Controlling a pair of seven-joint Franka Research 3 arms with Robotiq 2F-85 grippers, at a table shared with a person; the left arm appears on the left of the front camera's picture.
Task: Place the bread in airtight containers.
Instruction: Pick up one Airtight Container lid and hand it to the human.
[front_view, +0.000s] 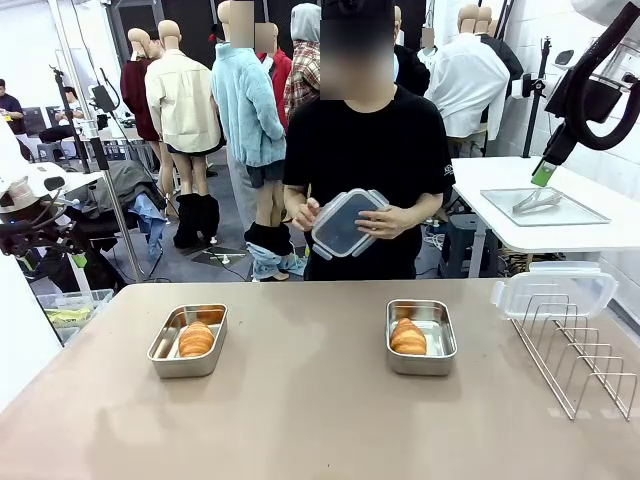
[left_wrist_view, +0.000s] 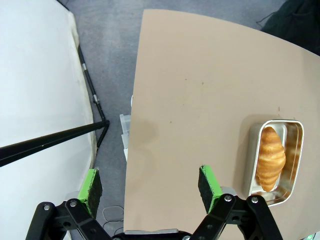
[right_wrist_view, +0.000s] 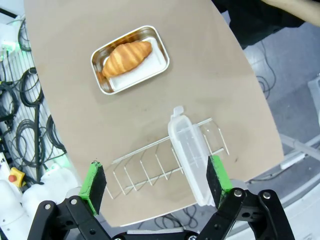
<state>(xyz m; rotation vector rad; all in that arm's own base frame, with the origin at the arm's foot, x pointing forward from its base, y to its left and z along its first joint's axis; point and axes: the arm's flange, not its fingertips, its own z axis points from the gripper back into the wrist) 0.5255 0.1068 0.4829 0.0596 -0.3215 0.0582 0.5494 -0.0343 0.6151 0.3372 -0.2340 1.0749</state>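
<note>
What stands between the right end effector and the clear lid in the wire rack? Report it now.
Nothing visible does. The right end effector hangs open above the lid, which stands on edge in the wire rack; the rack's wires flank the lid but do not cover it.

My left gripper (left_wrist_view: 150, 189) is black: jointed link bars held by round silver pins (left_wrist_view: 74, 203), each tip carrying a bright green pad (left_wrist_view: 91, 187) with a dark face. My right gripper (right_wrist_view: 156, 180) is built alike, green pads and all. In the front view a thick black cable (front_view: 603, 52) loops beside it.
</note>
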